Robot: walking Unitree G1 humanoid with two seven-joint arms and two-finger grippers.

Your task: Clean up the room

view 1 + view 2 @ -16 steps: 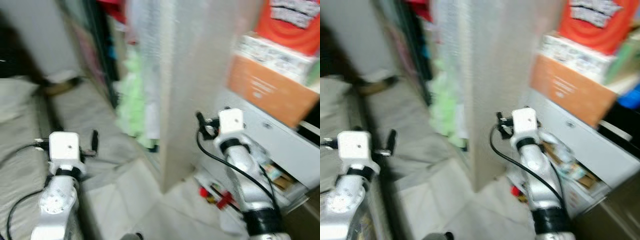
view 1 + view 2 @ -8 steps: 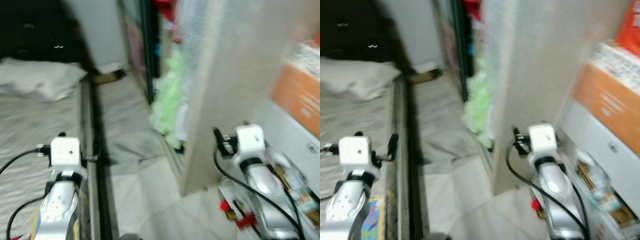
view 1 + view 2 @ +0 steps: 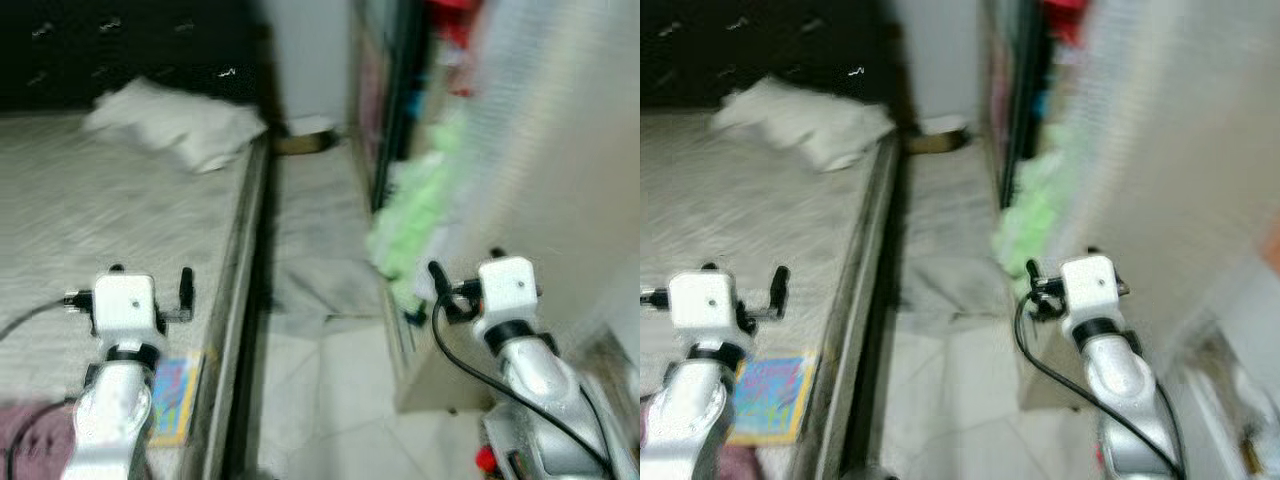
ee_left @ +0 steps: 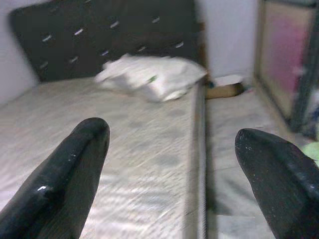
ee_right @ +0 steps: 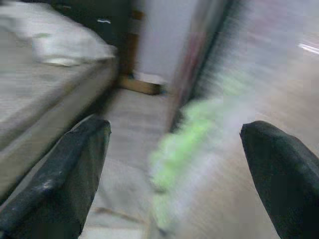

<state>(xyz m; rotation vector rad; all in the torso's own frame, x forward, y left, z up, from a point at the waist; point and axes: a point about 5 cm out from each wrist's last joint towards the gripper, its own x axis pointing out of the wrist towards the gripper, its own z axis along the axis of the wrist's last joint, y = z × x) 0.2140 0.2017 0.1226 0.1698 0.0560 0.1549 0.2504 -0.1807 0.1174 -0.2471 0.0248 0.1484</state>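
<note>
Now the camera has swung left: the bed (image 3: 120, 200) with its pillow (image 3: 180, 125) fills more view, the book (image 3: 770, 398) appears. Left gripper (image 4: 172, 164) and right gripper (image 5: 174, 164) spread wide, empty.

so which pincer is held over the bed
The left pincer: it hangs above the mattress near a colourful book. The right pincer is over by the wardrobe, beside green fabric.

Spread left hand (image 4: 172, 169) above bed (image 4: 149, 149), pillow (image 4: 152, 77)
</note>
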